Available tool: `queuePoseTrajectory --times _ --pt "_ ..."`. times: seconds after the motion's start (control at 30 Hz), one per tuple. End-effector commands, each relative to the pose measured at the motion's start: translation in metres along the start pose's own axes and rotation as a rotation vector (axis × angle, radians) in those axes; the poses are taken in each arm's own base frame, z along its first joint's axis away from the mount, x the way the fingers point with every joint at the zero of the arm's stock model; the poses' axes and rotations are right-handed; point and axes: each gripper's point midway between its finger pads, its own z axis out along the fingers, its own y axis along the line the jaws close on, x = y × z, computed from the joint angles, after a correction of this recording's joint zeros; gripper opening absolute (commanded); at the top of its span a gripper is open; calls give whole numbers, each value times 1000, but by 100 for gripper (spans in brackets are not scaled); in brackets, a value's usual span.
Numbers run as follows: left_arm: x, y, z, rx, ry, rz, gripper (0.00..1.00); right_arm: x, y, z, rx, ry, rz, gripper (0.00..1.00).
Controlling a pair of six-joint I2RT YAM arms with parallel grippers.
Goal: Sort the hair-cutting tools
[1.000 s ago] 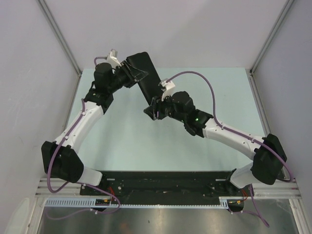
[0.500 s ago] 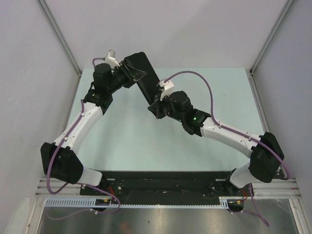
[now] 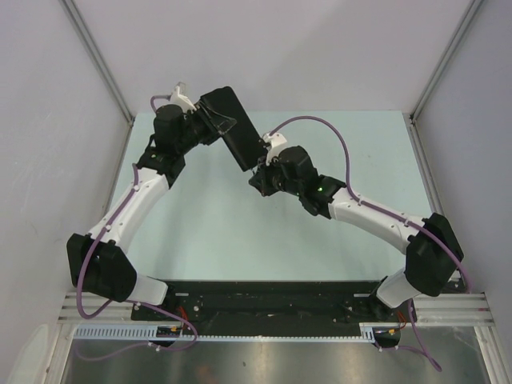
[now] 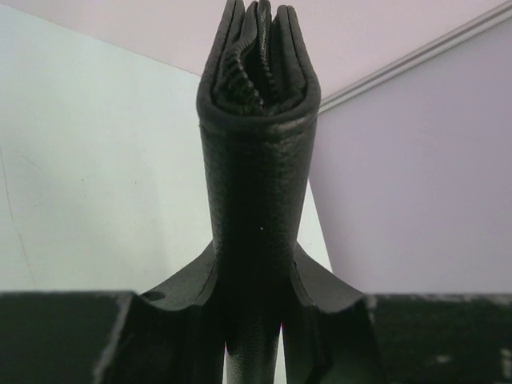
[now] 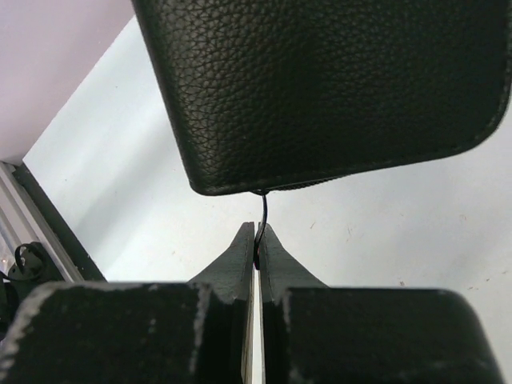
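Note:
A flat black leather-look case point(image 3: 230, 126) is held up off the table at the back. My left gripper point(image 3: 213, 120) is shut on its edge; in the left wrist view the case point(image 4: 258, 160) stands edge-on between my fingers, zip teeth showing at the top. My right gripper point(image 3: 254, 174) is at the case's near end, shut on a thin black zipper pull point(image 5: 262, 210) that hangs from the case's corner point(image 5: 320, 88). No scissors or combs are in view.
The pale green table point(image 3: 208, 224) lies below both arms. Grey walls with metal posts point(image 3: 96, 56) close the sides and back. A black rail point(image 3: 264, 292) runs along the near edge by the arm bases.
My right gripper has moved down and to the right, closer to the case's near end. The left gripper has shifted the case slightly left.

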Motion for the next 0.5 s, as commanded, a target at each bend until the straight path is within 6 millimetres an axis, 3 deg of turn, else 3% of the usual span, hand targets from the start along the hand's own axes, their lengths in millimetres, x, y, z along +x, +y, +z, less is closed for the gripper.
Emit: queuePoseTrajectory --times 0.0,0.13,0.47 --pt "-49 -38 -19 95 -155 62 21 11 -16 0 52 33 21 0" --pt "-48 -40 -20 102 -147 61 20 13 -20 1 62 34 21 0" --pt "-43 -46 -23 135 -116 72 15 14 -52 0 154 38 70 0"
